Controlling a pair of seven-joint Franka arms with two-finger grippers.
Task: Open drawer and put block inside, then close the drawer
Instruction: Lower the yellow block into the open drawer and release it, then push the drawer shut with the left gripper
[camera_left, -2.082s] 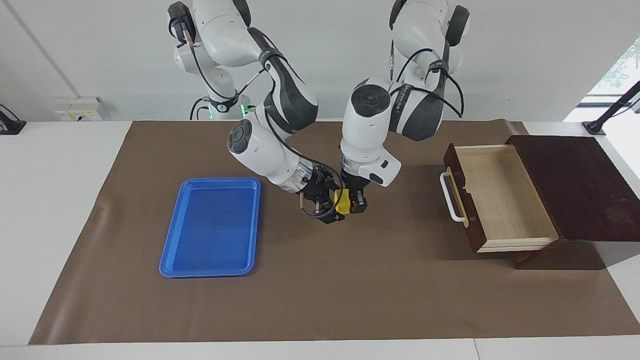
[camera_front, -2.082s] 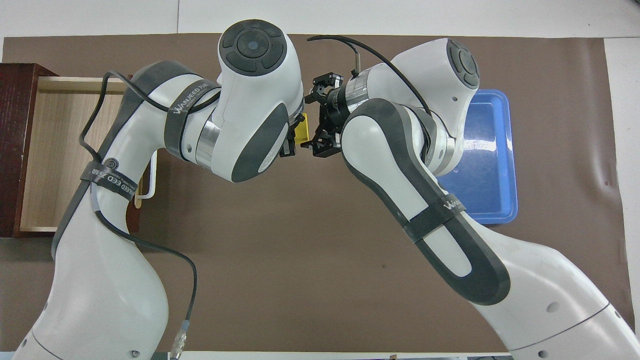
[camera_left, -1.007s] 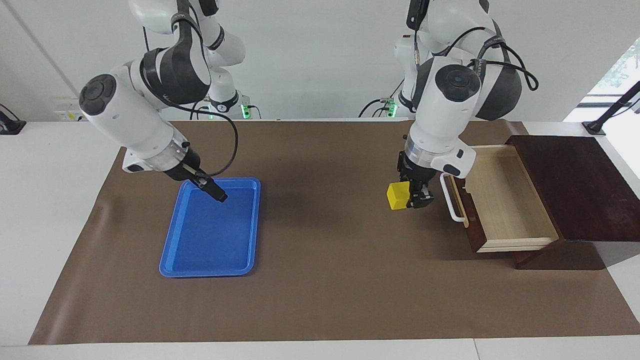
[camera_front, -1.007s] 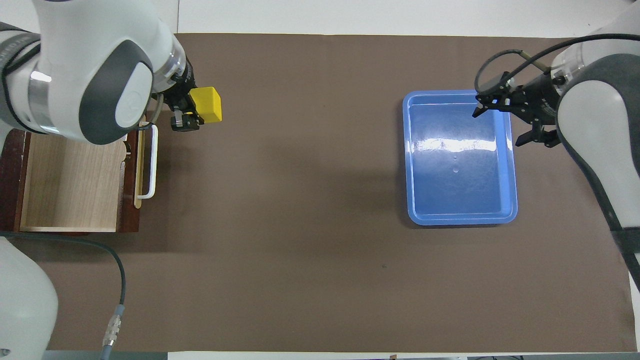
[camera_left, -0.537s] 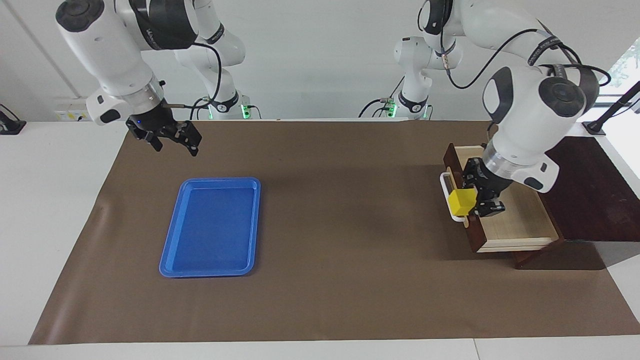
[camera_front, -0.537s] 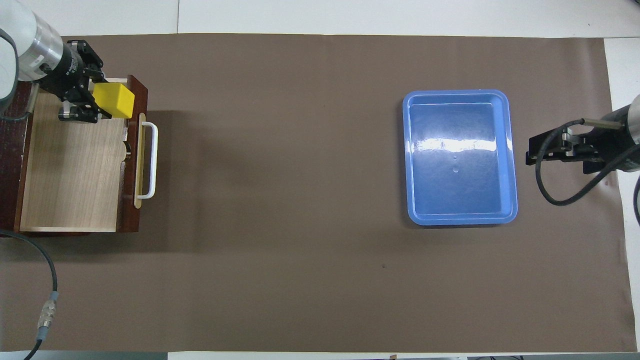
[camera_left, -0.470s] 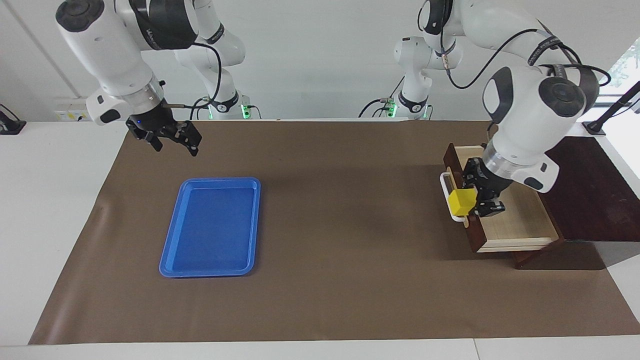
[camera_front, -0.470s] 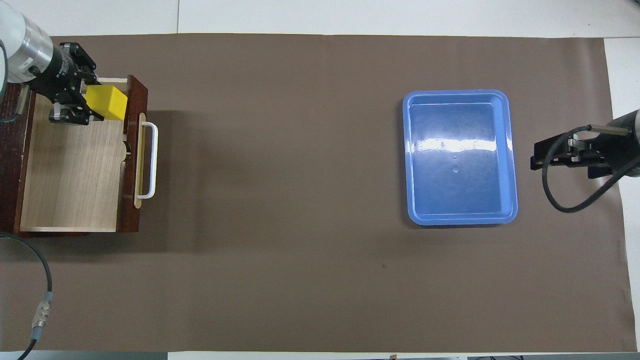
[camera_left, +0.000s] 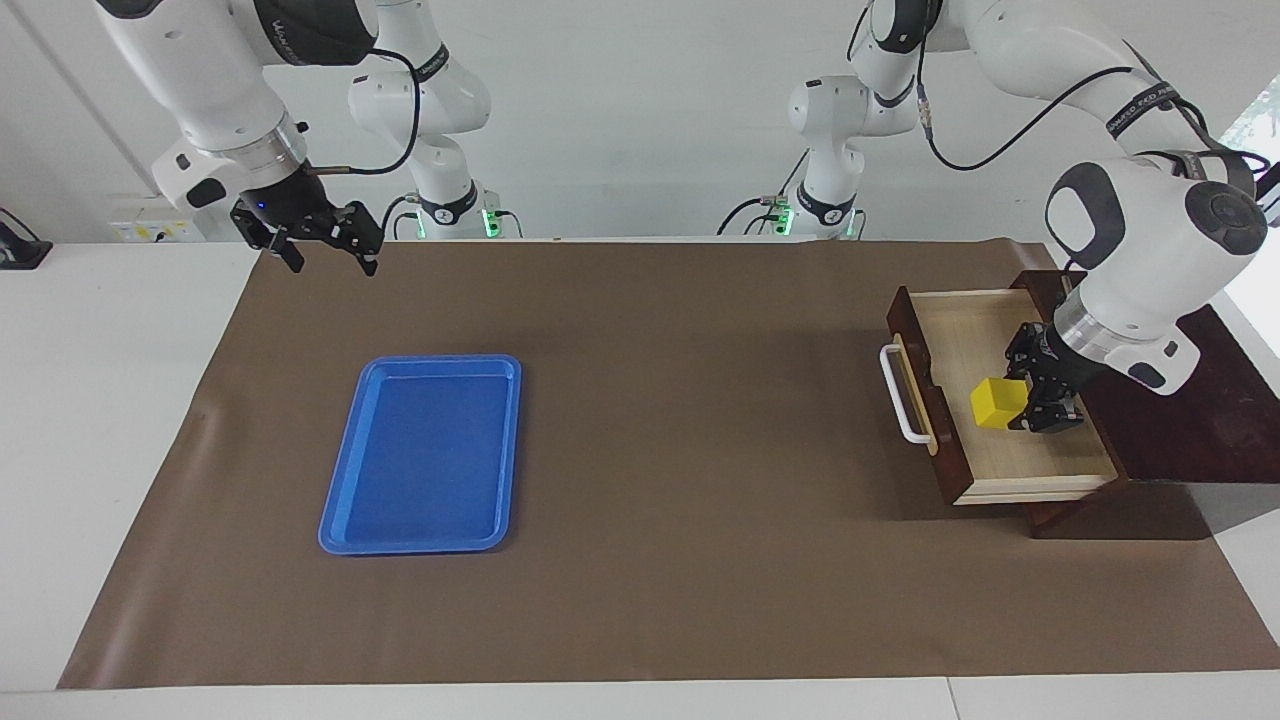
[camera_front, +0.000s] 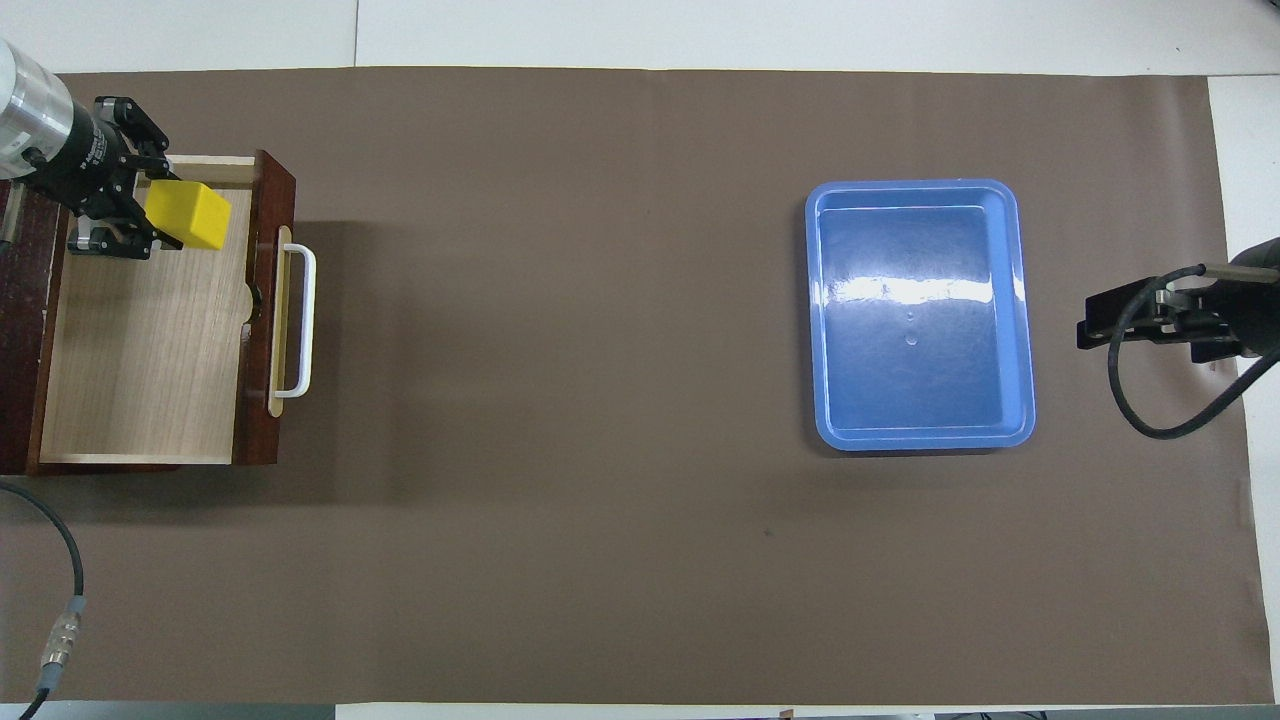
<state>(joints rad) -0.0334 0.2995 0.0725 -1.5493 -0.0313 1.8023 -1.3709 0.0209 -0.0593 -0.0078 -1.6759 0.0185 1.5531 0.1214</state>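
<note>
The drawer (camera_left: 1010, 455) (camera_front: 140, 350) stands pulled out of its dark wooden box (camera_left: 1160, 370), pale interior showing, white handle (camera_left: 903, 395) (camera_front: 300, 320) toward the table's middle. My left gripper (camera_left: 1022, 402) (camera_front: 155, 212) is shut on the yellow block (camera_left: 997, 403) (camera_front: 187, 215) and holds it low over the drawer's interior. Whether the block touches the drawer floor I cannot tell. My right gripper (camera_left: 333, 262) (camera_front: 1090, 325) hangs open and empty over the mat's edge at the right arm's end of the table.
A flat blue tray (camera_left: 420, 455) (camera_front: 920, 315) lies empty on the brown mat (camera_left: 680, 450) toward the right arm's end. The wooden box sits at the left arm's end of the table.
My left gripper has carried the block from above the middle of the table to above the drawer's interior. The right gripper has moved from the middle of the table to beyond the tray's far side.
</note>
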